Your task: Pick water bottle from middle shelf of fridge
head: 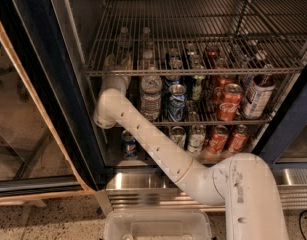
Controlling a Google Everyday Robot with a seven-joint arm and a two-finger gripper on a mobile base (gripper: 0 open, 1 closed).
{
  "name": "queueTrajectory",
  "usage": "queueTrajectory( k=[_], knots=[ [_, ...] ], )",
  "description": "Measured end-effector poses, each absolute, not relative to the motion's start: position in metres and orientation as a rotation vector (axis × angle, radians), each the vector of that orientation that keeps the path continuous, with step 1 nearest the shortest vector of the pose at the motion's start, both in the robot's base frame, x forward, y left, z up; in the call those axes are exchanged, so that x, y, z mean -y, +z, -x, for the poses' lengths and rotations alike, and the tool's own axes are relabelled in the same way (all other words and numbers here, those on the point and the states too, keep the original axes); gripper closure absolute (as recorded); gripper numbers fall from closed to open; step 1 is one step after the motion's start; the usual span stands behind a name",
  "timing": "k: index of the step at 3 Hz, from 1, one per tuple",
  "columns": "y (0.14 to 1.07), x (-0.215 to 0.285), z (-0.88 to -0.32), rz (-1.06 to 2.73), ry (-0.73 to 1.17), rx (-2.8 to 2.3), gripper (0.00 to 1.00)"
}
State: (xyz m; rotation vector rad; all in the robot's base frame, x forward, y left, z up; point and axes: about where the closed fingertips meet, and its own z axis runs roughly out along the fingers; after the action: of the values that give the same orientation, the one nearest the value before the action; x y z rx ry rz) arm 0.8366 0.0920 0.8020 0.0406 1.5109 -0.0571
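Observation:
The water bottle [151, 97] is clear with a ribbed body and stands upright on the middle shelf [233, 121] of the fridge [58, 84], left of the soda cans. My white arm reaches up from the lower right into the shelf's left end. My gripper [118, 61] is just left of the bottle, at about its body height, partly hidden behind the front bar of the upper wire rack [193, 72]. I cannot tell whether it touches the bottle.
A blue can [176, 102], a green can [195, 86], red cola cans [228, 102] and a dark bottle [257, 95] fill the shelf to the right. More cans [215, 139] stand below. The open glass door [23, 134] is on the left. A clear tray [158, 225] is at the base.

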Motion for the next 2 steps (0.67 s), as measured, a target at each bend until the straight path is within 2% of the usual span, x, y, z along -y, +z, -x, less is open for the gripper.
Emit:
queueTrajectory(
  k=[1, 2],
  knots=[
    [0.8020, -0.0920, -0.8366, -0.041, -0.057, -1.511, 0.48],
    [0.8020, -0.0920, -0.8366, -0.041, -0.057, -1.511, 0.34]
  ],
)
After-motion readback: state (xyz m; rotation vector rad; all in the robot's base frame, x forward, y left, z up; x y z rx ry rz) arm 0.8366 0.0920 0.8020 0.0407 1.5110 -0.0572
